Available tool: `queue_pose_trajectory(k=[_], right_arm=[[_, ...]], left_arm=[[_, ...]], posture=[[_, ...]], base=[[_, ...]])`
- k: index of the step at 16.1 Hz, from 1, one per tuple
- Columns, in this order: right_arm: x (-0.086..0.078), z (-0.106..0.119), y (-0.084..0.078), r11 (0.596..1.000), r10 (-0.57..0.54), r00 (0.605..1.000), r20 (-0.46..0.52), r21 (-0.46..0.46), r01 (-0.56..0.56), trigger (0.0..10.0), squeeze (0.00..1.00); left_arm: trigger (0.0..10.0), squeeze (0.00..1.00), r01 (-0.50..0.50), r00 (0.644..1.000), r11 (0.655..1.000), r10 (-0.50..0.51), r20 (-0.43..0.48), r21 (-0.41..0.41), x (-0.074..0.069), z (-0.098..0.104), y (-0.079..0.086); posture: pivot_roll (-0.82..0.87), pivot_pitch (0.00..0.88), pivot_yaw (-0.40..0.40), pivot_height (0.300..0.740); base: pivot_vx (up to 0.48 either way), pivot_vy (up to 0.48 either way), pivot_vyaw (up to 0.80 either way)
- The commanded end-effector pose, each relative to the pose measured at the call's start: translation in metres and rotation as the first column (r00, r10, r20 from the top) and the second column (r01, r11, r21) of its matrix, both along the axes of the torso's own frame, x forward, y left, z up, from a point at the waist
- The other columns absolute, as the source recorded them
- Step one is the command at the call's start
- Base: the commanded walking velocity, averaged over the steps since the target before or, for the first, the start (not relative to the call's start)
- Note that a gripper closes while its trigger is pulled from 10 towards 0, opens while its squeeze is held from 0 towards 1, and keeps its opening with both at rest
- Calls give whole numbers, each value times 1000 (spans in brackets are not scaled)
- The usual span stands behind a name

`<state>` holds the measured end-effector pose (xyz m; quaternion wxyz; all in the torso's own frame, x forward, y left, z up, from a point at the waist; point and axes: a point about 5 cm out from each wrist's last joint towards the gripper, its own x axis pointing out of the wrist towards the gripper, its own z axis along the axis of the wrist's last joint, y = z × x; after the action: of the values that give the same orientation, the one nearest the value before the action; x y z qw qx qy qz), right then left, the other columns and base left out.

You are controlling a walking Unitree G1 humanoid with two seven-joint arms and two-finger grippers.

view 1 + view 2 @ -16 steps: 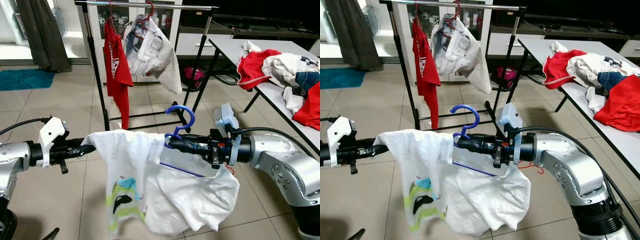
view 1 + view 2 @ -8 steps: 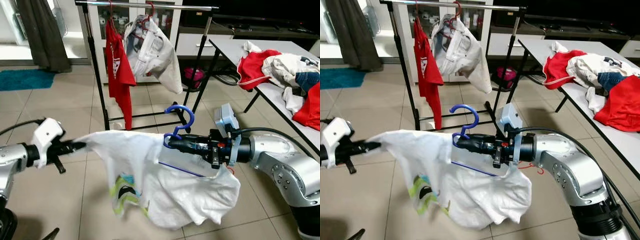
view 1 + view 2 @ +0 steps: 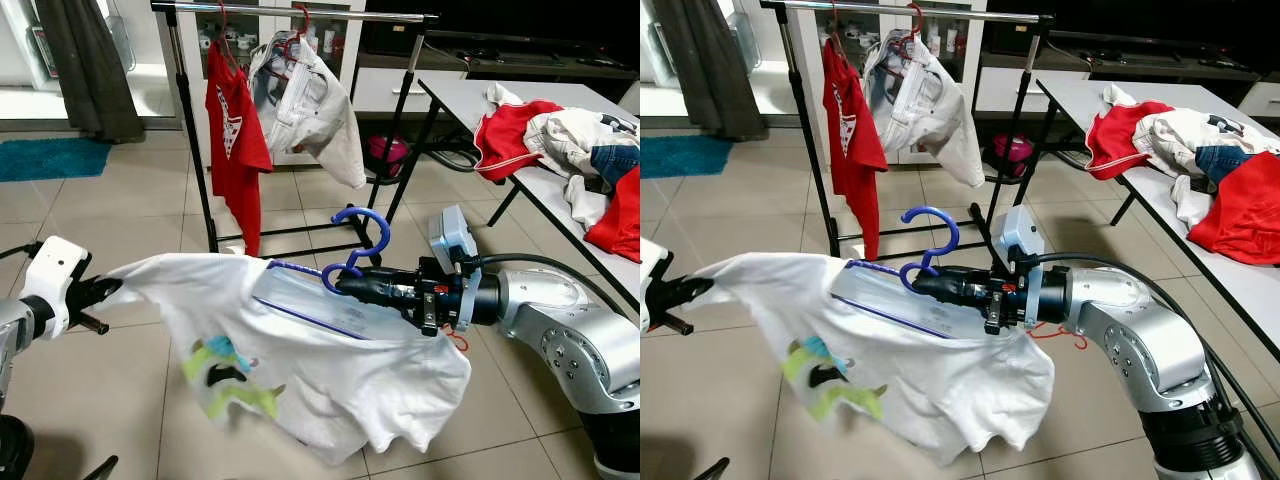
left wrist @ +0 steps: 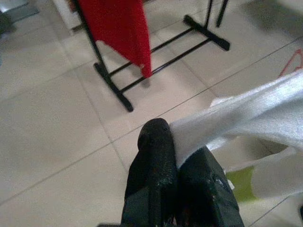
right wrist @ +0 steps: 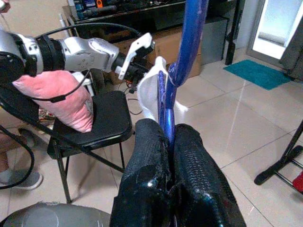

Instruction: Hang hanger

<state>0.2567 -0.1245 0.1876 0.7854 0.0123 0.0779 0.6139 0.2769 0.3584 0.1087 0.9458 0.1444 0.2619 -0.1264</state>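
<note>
Both grippers are clamped: the right gripper (image 3: pixel 345 287) on the blue plastic hanger (image 3: pixel 352 248), the left gripper (image 3: pixel 100 291) stretching the white printed T-shirt (image 3: pixel 330 375) level before the black clothes rail (image 3: pixel 300 11), so tension should stay even.

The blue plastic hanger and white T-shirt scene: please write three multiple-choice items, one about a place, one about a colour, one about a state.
1. Where does the red T-shirt hang?
A. on the black clothes rack
B. on the grey table
C. on the floor

2. What colour is the plastic hanger?
A. green
B. blue
C. yellow

3. How is the left gripper?
A. open
B. shut on nothing
C. shut on the white T-shirt

Answers: 1 A, it hangs from the rack's rail. 2 B, the hook is blue. 3 C, the cloth runs out from between the closed fingers.
</note>
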Motion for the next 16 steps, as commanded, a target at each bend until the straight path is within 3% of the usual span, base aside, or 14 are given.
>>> queue_pose_trajectory(k=[1,2,3,4,6,9,11,12,13,14,16], right_arm=[[2,5,-8,999,-35,999,30,8,35,10000,0],[3,4,-9,999,-40,999,29,8,40,10000,0],[3,3,-9,999,-47,999,25,2,47,10000,0],[3,2,-10,999,-54,998,21,-1,55,10000,0],[4,-3,-12,996,-89,996,6,-2,89,10000,0],[6,-13,-19,982,-187,982,-3,-36,187,10000,0],[10,-29,-29,929,-352,936,0,-122,350,10000,0],[12,-37,-31,883,-448,894,10,-150,444,10000,0],[13,-44,-31,857,-505,863,-31,-141,496,10000,0],[14,-48,-30,823,-561,827,-37,-136,552,10000,0],[19,-60,-29,738,-672,739,-52,-132,662,10000,0]], left_arm=[[0,0,-81,996,996,82,-26,32,-4,-4,9],[0,0,-88,996,995,88,-13,45,-3,-6,8],[10000,0,-26,999,999,28,40,-44,2,-1,-3],[10000,1000,10,998,997,-5,65,-71,3,3,-8],[10000,1000,107,991,987,-96,94,-123,-1,11,-19],[10000,1000,116,990,984,-103,101,-135,-9,11,-17],[10000,1000,43,996,996,-37,83,-78,-16,8,-11],[10000,1000,42,995,997,-36,90,-58,-17,10,-17],[10000,0,66,992,996,-58,109,-63,-15,12,-29],[10000,0,92,987,992,-79,139,-86,-13,15,-41],[10000,0,159,950,976,-110,291,-149,-6,33,-80]], posture=[[-83,0,-76,740],[-83,0,-76,740],[-78,0,-81,740],[-77,0,-82,740],[-72,0,-84,740],[-67,0,-92,740],[-72,0,-94,740],[-73,0,-96,740],[-71,0,-100,740],[-71,0,-100,740],[-65,0,-100,740]], base=[[0,0,0],[0,0,0],[0,0,0],[0,0,0],[0,0,0],[0,0,0],[0,0,0],[0,0,0],[0,0,0],[0,0,0],[0,0,0]])
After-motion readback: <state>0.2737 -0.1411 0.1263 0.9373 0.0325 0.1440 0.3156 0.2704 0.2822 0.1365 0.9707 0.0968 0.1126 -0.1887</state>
